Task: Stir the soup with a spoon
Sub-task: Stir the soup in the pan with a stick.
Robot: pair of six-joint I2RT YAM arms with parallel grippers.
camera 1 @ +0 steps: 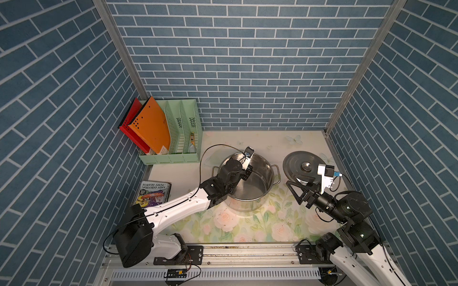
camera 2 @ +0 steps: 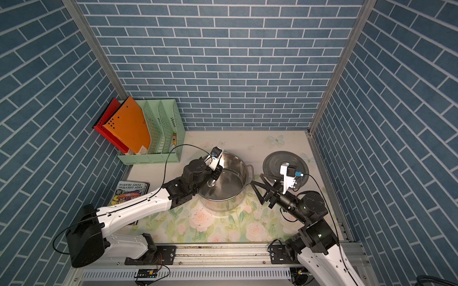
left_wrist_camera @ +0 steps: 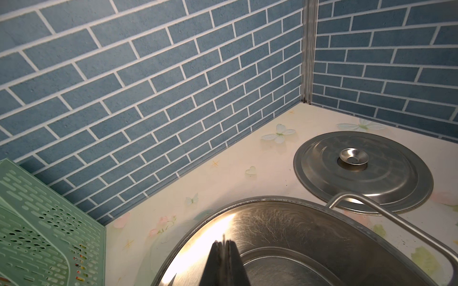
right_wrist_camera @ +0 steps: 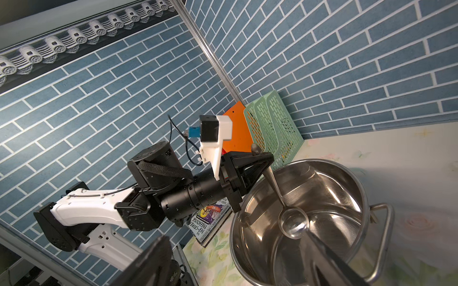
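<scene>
Your floral tabletop (camera 1: 247, 143) carries four things: a steel pot (camera 1: 244, 204) near the middle, a flat lid (camera 1: 295, 163) (knob up) just to its right, a green file rack (camera 1: 171, 158) in the back-left corner, and a book (camera 1: 155, 193) before it.

Bright, even overhead light; glare inside the pot (left_wrist_camera: 223, 224); soft shadows; wide-angle bowing at edges.
</scene>
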